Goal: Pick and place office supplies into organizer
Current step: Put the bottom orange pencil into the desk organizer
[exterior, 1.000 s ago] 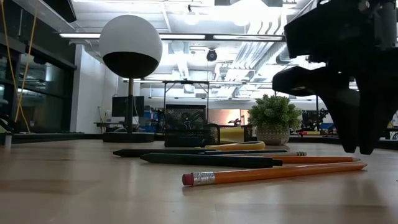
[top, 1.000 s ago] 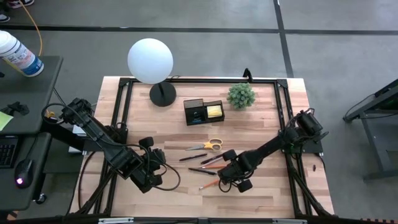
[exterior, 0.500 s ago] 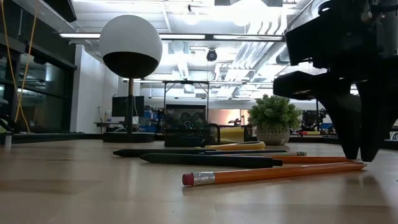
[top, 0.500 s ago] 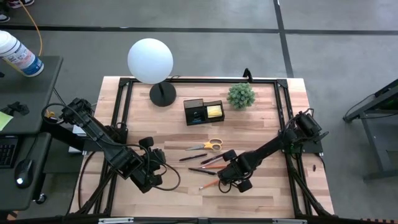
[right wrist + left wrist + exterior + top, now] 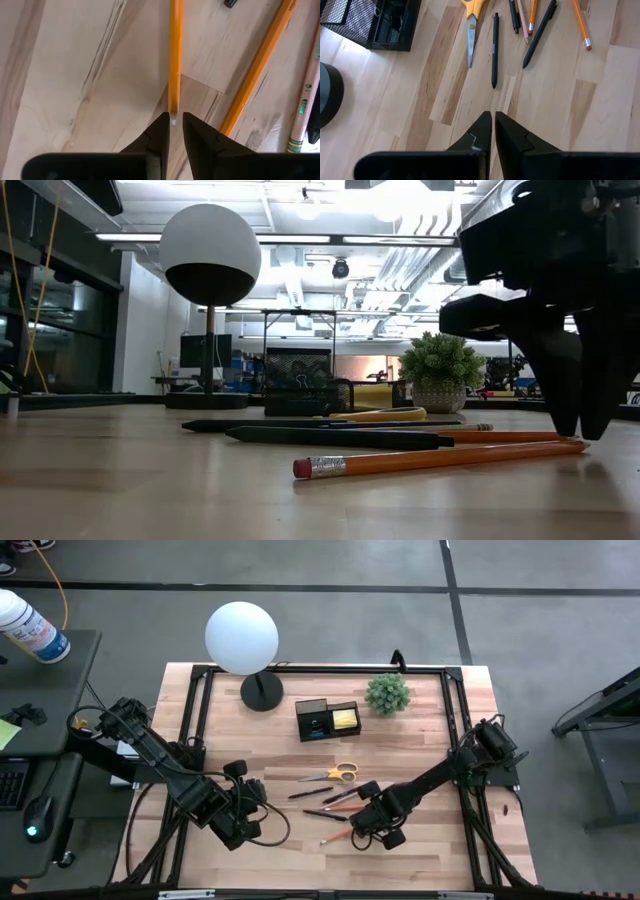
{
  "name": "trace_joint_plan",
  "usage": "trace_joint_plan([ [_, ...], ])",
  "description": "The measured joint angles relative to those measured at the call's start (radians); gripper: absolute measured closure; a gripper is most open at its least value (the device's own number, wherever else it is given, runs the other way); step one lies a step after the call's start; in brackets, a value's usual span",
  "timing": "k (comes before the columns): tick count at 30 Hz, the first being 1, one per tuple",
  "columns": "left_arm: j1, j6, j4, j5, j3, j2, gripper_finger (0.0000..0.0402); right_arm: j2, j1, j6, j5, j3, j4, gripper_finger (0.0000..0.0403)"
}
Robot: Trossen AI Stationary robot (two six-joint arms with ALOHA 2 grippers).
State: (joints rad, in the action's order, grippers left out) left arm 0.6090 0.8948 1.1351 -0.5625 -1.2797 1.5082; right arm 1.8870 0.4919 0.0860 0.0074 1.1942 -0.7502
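Observation:
My right gripper (image 5: 353, 833) (image 5: 580, 436) (image 5: 174, 121) points down at the table. Its fingers are narrowly open on either side of the pointed end (image 5: 173, 111) of an orange pencil (image 5: 440, 457) that lies flat. Beside it lie another orange pencil (image 5: 257, 70), dark pens (image 5: 310, 793) and yellow-handled scissors (image 5: 335, 774). The black organizer (image 5: 327, 720) stands toward the far edge, with a yellow sticky pad (image 5: 346, 718) in it. My left gripper (image 5: 250, 802) (image 5: 493, 119) is shut and hovers over bare wood to the left of the pens. My right gripper comes from above, pointing down, with the orange pencil's pointed end (image 5: 173, 112) in the narrow gap between its fingers. I cannot tell whether the fingers (image 5: 161, 132) touch it. The pencil lies flat on the table, its eraser end (image 5: 315, 468) away from the gripper.
A white globe lamp (image 5: 242, 638) on a black base stands at the far left, and a small green plant (image 5: 387, 693) to the right of the organizer. Black frame rails (image 5: 200, 710) run along the table's sides. Bare wood lies along the near edge (image 5: 300, 865).
My right gripper has come down toward the table until its fingertips stand at the orange pencil's pointed end, and has then kept still. The pencil has not moved.

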Motion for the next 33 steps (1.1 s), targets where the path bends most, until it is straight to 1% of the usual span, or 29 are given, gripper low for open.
trace_joint_plan([
  [18, 0.0, 0.0, 0.0, -0.003, 0.0, 0.0, 0.0387, 0.0, 0.0, 0.0, -0.013, 0.0, 0.0, 0.035],
  [26, 0.0, 0.0, 0.001, -0.004, 0.0, 0.0, 0.0387, 0.026, 0.0, 0.019, -0.003, 0.001, 0.016, 0.0352],
  [29, 0.0, -0.001, 0.001, -0.005, 0.0, 0.0, 0.0387, 0.026, 0.0, 0.018, 0.003, 0.001, 0.017, 0.0359],
  [33, 0.0, -0.008, 0.001, -0.007, 0.0, 0.0, 0.0387, 0.026, 0.0, 0.019, 0.002, 0.001, 0.016, 0.0386],
])
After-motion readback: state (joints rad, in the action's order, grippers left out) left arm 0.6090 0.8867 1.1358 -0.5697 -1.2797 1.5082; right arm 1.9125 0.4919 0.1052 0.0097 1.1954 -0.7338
